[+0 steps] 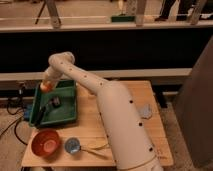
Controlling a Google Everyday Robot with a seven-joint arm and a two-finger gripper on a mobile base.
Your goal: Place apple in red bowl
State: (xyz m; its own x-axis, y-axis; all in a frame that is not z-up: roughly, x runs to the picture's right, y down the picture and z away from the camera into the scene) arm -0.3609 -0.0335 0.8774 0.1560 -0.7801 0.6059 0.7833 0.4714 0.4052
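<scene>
The apple (46,86), small and orange-red, hangs over the far left corner of the green tray (64,114). My gripper (47,85) is shut on it at the end of the white arm (107,110), which arches up from the lower middle of the view. The red bowl (45,142) sits on the wooden table's front left corner, below the tray and well apart from the apple; its inside is lighter.
A small blue cup (73,146) stands just right of the bowl, with a slim utensil (95,150) beside it. Dark items (44,112) lie in the tray. A grey object (146,110) rests on the table's right side. Cables hang off the left edge.
</scene>
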